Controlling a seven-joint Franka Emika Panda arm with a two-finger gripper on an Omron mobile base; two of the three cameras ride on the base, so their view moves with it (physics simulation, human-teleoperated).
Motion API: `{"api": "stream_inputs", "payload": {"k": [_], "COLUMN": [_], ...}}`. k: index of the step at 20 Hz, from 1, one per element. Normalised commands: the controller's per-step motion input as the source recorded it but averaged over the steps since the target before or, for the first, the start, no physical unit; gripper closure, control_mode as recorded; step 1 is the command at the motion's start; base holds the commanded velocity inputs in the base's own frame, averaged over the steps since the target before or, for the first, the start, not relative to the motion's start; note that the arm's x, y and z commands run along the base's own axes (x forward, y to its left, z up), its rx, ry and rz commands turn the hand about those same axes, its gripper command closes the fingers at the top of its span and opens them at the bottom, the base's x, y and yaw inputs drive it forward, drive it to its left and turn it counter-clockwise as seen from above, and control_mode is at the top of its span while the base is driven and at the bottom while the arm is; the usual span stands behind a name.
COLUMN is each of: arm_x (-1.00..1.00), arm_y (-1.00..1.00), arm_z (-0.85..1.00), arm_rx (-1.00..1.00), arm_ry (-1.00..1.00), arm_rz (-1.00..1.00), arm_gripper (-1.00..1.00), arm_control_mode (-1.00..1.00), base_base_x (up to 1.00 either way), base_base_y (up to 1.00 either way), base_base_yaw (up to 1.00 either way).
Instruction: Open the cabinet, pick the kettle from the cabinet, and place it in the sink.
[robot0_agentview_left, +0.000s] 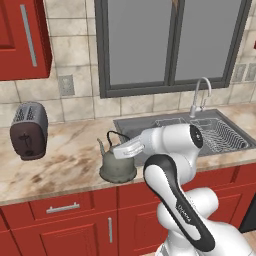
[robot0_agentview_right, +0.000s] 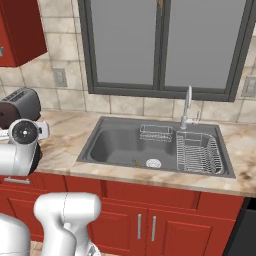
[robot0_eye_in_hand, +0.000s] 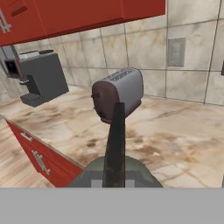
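The grey-green kettle (robot0_agentview_left: 118, 164) stands low at the counter's front edge, just left of the sink (robot0_agentview_left: 131, 126). My gripper (robot0_agentview_left: 114, 150) reaches in level from the right and is shut on its dark arched handle (robot0_eye_in_hand: 115, 140), which rises up the middle of the hand view; my fingertips are hidden. The kettle's dome (robot0_eye_in_hand: 142, 176) lies along the bottom of that view. Whether its base touches the counter I cannot tell. The sink basin (robot0_agentview_right: 112, 145) holds nothing but a small scrap near the drain. The red wall cabinet (robot0_agentview_left: 17, 40) hangs at the upper left, its silver bar handle (robot0_agentview_left: 28, 35) facing me.
A grey-brown toaster (robot0_agentview_left: 29, 131) stands on the counter left of the kettle, straight ahead of the hand (robot0_eye_in_hand: 118, 92). A dark coffee machine (robot0_eye_in_hand: 38, 76) is farther left. The chrome faucet (robot0_agentview_left: 200, 95) and wire rack (robot0_agentview_left: 220, 135) occupy the sink's right part. Low red cabinets (robot0_agentview_left: 75, 230) run under the counter.
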Motion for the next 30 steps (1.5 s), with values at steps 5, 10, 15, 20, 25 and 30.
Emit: {"api": "stream_inputs", "payload": {"k": [5,10,15,20,25,30], "arm_x": [0.00,0.00,0.00,0.00,0.00,0.00], "arm_y": [0.00,0.00,0.00,0.00,0.00,0.00], "arm_z": [0.00,0.00,0.00,0.00,0.00,0.00], "arm_rx": [0.00,0.00,0.00,0.00,0.00,0.00], "arm_ry": [0.00,0.00,0.00,0.00,0.00,0.00], "arm_rz": [0.00,0.00,0.00,0.00,0.00,0.00], "arm_gripper": [1.00,1.00,1.00,1.00,1.00,1.00], "arm_control_mode": [1.00,1.00,1.00,1.00,1.00,1.00], "base_base_x": [0.35,0.35,0.05,0.00,0.00,0.00], "base_base_y": [0.25,0.27,0.13,0.00,0.00,0.00], "base_base_yaw": [0.00,0.00,0.00,0.00,0.00,0.00]}}
